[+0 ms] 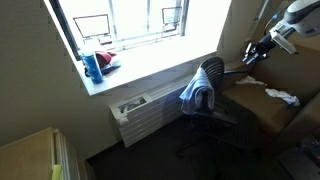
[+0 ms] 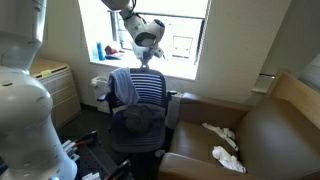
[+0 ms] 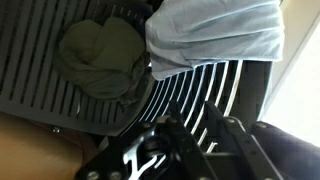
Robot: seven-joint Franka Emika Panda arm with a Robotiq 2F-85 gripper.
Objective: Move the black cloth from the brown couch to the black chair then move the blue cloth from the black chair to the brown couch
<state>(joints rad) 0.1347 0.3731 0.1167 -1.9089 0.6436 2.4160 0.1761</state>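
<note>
The black chair stands by the window and also shows in an exterior view. The blue cloth hangs over its backrest; it shows too in an exterior view and in the wrist view. The black cloth lies bunched on the chair seat and is visible in the wrist view. The brown couch stands beside the chair and appears in both exterior views. My gripper hovers just above the chair's backrest, open and empty.
Two white cloths lie on the couch, also seen in an exterior view. A radiator sits under the window sill, which holds a blue bottle. A wooden cabinet stands to the left of the chair.
</note>
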